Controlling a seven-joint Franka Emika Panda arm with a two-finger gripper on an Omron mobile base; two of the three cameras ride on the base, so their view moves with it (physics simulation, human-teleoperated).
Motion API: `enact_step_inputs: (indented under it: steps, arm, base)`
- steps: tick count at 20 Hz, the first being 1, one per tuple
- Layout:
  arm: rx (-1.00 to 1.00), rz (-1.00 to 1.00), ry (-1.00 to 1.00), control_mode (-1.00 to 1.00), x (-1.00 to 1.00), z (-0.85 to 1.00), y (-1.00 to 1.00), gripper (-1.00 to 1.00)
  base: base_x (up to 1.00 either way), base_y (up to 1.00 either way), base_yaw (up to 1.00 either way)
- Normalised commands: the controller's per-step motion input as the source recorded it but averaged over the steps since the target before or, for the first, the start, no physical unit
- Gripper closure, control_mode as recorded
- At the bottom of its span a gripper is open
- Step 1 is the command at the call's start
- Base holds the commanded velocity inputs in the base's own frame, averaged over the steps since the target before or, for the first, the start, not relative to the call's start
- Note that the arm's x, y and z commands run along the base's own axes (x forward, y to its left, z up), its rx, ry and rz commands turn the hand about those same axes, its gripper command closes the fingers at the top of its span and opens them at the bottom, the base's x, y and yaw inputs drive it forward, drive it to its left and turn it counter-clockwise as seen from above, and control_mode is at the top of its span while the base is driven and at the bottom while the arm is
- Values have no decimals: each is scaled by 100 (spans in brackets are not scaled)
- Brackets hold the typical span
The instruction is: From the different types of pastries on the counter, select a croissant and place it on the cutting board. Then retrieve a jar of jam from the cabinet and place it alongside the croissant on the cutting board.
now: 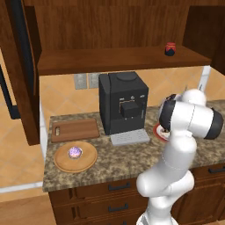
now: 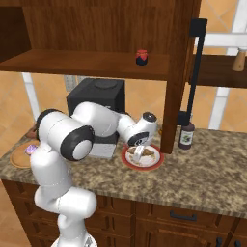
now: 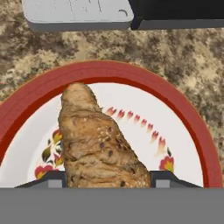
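Observation:
In the hand view the golden-tan croissant lies on a red-rimmed white plate, and my gripper is shut on its near end, one dark fingertip on each side. From the right base view, the gripper reaches down onto that plate. The rectangular cutting board lies at the counter's left, behind the round board. A dark-red jar of jam stands on the cabinet shelf. The pink-purple cupcake sits on the round light-wood board.
A black coffee machine with a grey drip tray stands between the cutting board and the plate. A dark bottle stands on the granite counter right of the plate, beside a cabinet post.

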Motion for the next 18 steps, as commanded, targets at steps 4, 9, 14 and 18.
enact_step_inputs:
  steps: [4, 9, 14, 18]
  arm:
    - [-1, 2, -3, -100, -42, 19, 86, 100]
    - [-1, 4, 0, -100, -49, 14, 95, 100]
    - [-3, 0, -1, -100, -29, 15, 100, 100]
    - [-8, 0, -3, -100, -10, 1, 100, 100]
  base:
    - [0, 0, 0]
    - [0, 0, 0]
    - [0, 0, 0]
    - [0, 0, 0]
